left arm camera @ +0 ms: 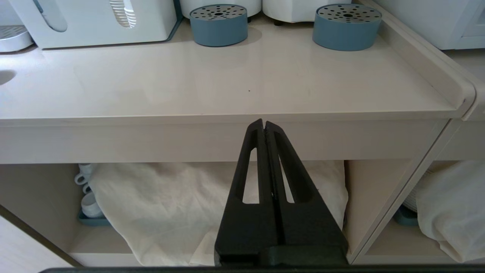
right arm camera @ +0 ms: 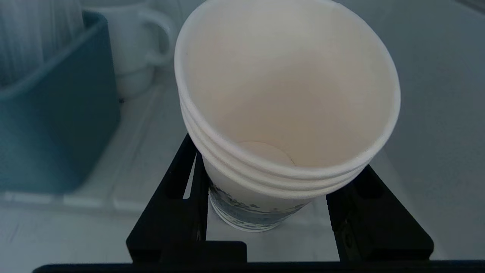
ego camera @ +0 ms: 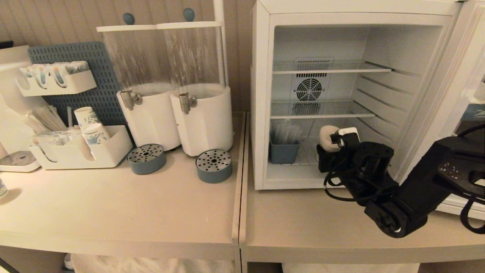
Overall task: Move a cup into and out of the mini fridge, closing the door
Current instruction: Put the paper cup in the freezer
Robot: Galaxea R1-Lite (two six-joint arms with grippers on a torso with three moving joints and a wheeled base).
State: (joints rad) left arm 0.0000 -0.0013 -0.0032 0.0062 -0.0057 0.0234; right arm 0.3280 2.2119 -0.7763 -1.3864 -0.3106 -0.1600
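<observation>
Beige surface [ego camera: 151, 197], fridge [ego camera: 261, 94] at 2 o'clock, door [ego camera: 454, 94] open.
Right tool [right arm camera: 265, 212] half-spread, fingers flanking cup [right arm camera: 288, 94] inside fridge; grip uncertain. Left tool [left arm camera: 264, 127] shut, empty, below surface edge.

White cup [right arm camera: 288, 98] upright — between right gripper's fingers, grip uncertain, inside fridge [ego camera: 261, 113], door [ego camera: 454, 94] open

The white box-shaped mini fridge [ego camera: 261, 94] stands at the back of the right-hand beige counter [ego camera: 303, 227], its door [ego camera: 460, 94] swung open to the right. Inside it, the small white paper cup [ego camera: 326, 138] is between the right gripper's fingers, right of a blue-grey bin [ego camera: 283, 151] (a white mug [right arm camera: 132, 57] stands behind).
</observation>
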